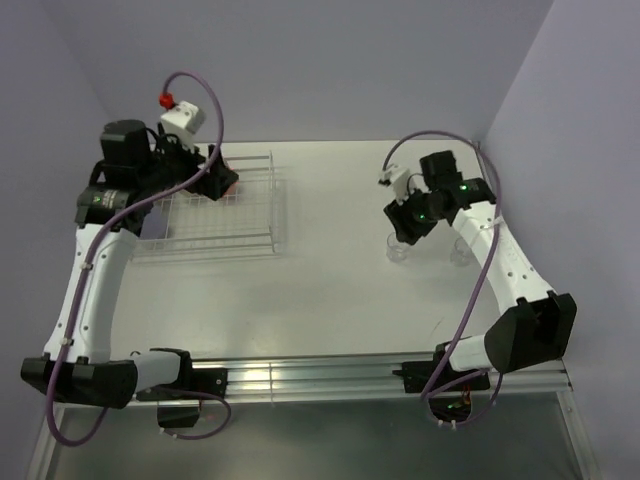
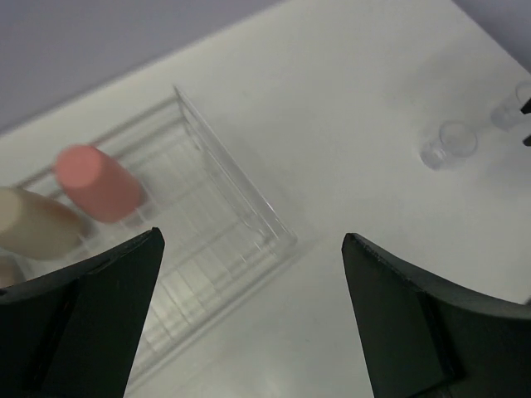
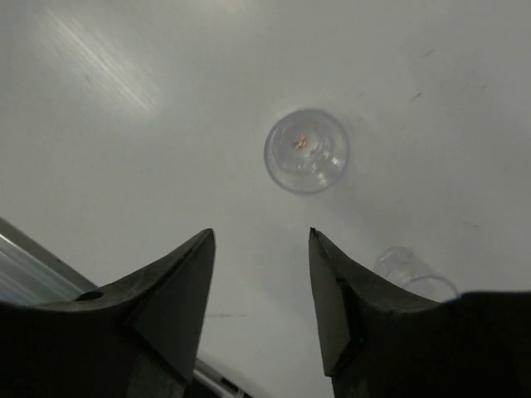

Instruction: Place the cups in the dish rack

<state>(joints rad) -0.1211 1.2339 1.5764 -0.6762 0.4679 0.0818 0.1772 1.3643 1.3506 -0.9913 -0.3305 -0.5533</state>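
Observation:
The clear dish rack (image 1: 250,215) stands at the back left, and it also shows in the left wrist view (image 2: 236,211). A coral-red cup (image 2: 95,182) and a tan cup (image 2: 33,224) lie in it. My left gripper (image 1: 215,178) hovers over the rack, open and empty (image 2: 253,239). Two clear glasses stand on the table at the right: one (image 1: 398,248) is right under my right gripper (image 1: 405,228), the other (image 1: 460,255) is beside it. In the right wrist view the right gripper (image 3: 260,233) is open, above and just short of the first glass (image 3: 307,151). The second glass (image 3: 406,269) is partly hidden by the right finger.
The white table (image 1: 340,290) is walled at the back and sides. A metal rail (image 1: 320,378) runs along the near edge between the arm bases. Both glasses also show far off in the left wrist view (image 2: 448,145). The other cups are only partly in view.

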